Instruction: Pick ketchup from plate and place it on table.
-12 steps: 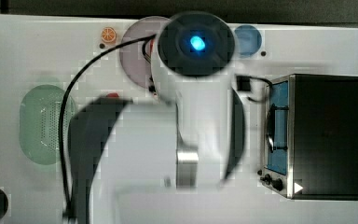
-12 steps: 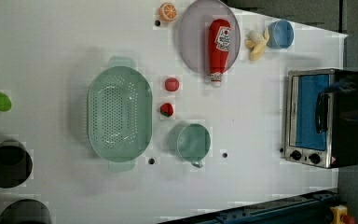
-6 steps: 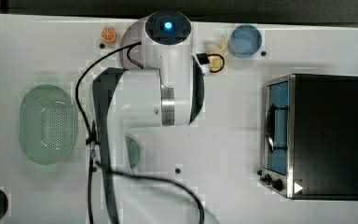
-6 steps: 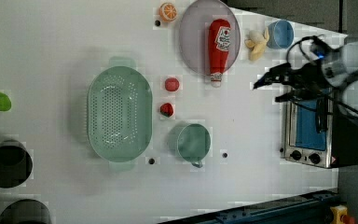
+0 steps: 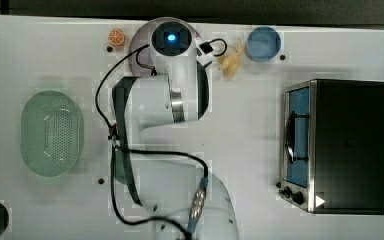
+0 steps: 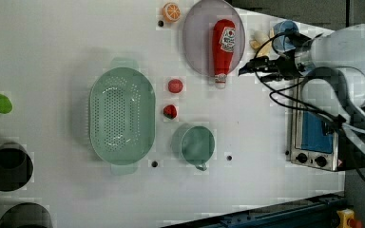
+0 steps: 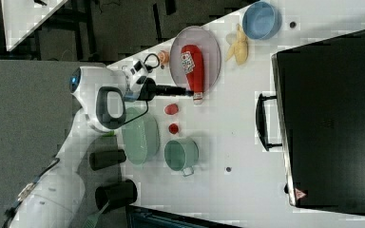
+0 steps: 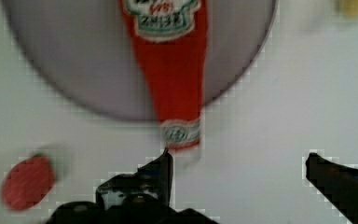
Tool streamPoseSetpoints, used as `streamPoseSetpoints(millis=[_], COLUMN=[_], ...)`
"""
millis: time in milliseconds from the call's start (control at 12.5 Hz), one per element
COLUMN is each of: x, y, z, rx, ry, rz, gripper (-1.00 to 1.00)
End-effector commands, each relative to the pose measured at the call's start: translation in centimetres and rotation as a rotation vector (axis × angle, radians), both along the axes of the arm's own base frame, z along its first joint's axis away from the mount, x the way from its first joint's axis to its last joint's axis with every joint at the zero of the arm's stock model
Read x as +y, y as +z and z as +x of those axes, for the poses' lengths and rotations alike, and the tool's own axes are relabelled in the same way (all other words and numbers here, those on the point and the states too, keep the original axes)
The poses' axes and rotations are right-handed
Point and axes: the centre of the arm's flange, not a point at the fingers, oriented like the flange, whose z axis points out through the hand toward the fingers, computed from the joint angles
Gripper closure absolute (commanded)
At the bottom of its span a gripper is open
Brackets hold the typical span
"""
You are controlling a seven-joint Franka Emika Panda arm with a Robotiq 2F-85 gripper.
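The ketchup (image 6: pixel 222 45) is a slim red bottle lying on the pale lilac plate (image 6: pixel 195 38), its pale cap end reaching over the rim onto the white table (image 6: pixel 261 137). In the wrist view the ketchup (image 8: pixel 172 79) runs across the plate (image 8: pixel 74 60) with its cap close to one dark finger (image 8: pixel 163 163). My gripper (image 8: pixel 237 161) is open with nothing between its fingers. It hovers just off the cap end, at the left view's right of the bottle (image 6: pixel 243 71). The right view shows the gripper (image 7: pixel 189 93) beside the bottle (image 7: pixel 193 66).
A blue bowl (image 6: pixel 285 28) and a pale banana-like item (image 6: pixel 259 40) lie near the plate. Two small red fruits (image 6: pixel 175 86) (image 6: pixel 170 111), a green colander (image 6: pixel 121 116), a green cup (image 6: pixel 197 145), an orange slice (image 6: pixel 171 11) and a toaster oven (image 5: pixel 340 145) also stand on the table.
The arm has come down toward the plate. The gripper, much higher a second ago, now sits by the ketchup's cap end. The ketchup has not moved.
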Motion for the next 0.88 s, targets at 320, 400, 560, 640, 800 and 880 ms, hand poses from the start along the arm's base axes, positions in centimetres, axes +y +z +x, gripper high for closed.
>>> streamPoseSetpoints(millis=[320, 400, 560, 640, 800, 880], x=[2.7, 2.7, 2.9, 2.9, 2.6, 2.4], y=[-4.0, -5.1, -7.1, -8.0, -9.4, -9.8], z=[3.5, 3.8, 4.0, 4.1, 4.3, 4.5], rx=[-0.151, -0.165, -0.195, -0.211, -0.226, -0.234], ry=[0.172, 0.172, 0.173, 0.173, 0.168, 0.166], rz=[-0.023, -0.016, 0.001, 0.008, 0.013, 0.014], gripper=[-1.00, -1.00, -1.00, -1.00, -1.00, -1.00])
